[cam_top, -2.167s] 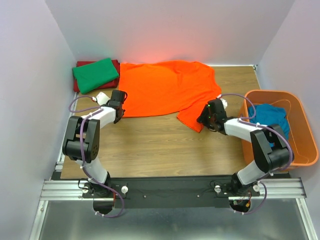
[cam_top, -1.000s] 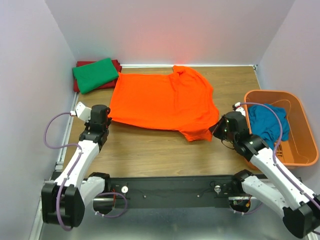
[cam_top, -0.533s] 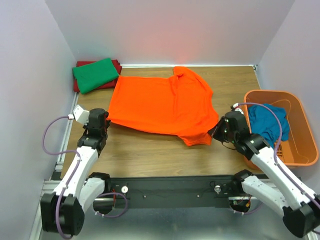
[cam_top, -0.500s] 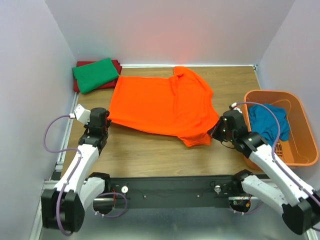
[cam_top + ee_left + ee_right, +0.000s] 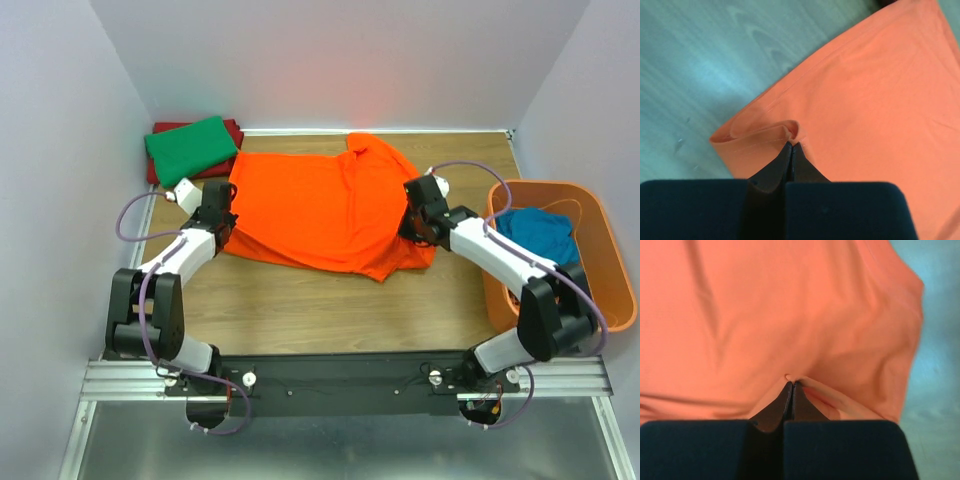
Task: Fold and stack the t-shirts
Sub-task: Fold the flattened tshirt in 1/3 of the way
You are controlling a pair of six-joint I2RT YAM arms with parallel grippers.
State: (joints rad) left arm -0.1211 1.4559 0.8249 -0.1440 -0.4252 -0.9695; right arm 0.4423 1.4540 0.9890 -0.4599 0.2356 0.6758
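Observation:
A bright orange t-shirt point(image 5: 320, 205) lies spread across the middle of the wooden table point(image 5: 300, 300). My left gripper point(image 5: 221, 207) sits at its left edge, shut on a pinched fold of the orange hem point(image 5: 791, 131). My right gripper point(image 5: 415, 216) rests over the shirt's right side, shut on a raised pinch of orange cloth point(image 5: 795, 377). A folded green t-shirt point(image 5: 190, 148) lies on a dark red t-shirt point(image 5: 233, 128) at the back left. A teal blue t-shirt point(image 5: 540, 235) lies crumpled in the basket.
The rigid orange plastic basket point(image 5: 605, 270) stands at the right edge of the table. Pale walls close in the left, back and right sides. Bare wood point(image 5: 700, 60) shows left of the shirt in the left wrist view.
Both grippers have moved up, lifting the orange shirt's near corners with them. The right gripper now sits over the shirt instead of beside it.

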